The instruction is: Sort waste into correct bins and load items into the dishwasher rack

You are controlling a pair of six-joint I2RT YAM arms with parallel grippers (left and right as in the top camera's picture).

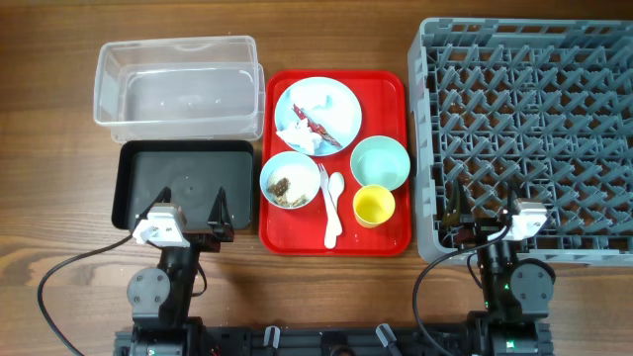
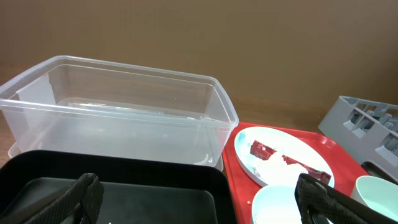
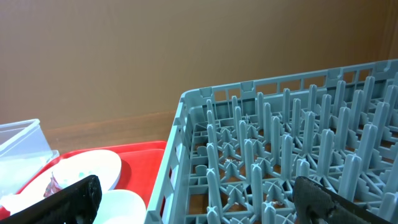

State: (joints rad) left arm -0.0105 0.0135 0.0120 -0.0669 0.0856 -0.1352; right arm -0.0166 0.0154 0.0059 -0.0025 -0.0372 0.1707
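Note:
A pale blue plate (image 1: 331, 99) on the red tray holds crumpled white tissue (image 1: 300, 136) and a red-and-white wrapper (image 1: 321, 127). A pale blue bowl (image 1: 290, 181) holds brown food bits with white crumbs. A mint green bowl (image 1: 380, 162), a yellow cup (image 1: 374, 206), a white spoon (image 1: 333, 213) and a fork (image 1: 323, 183) lie beside it. The clear tub (image 1: 175, 89) and the black tray (image 1: 183, 183) stand at the left. The grey rack (image 1: 529, 138) stands at the right. My left gripper (image 2: 199, 208) is open and empty over the black tray's near edge. My right gripper (image 3: 199, 205) is open and empty over the rack's near left corner.
The flat red tray (image 1: 391, 237) sits between the black tray and the rack, its sides close to both. Bare wooden table shows along the front edge (image 1: 326, 297) and at the far left.

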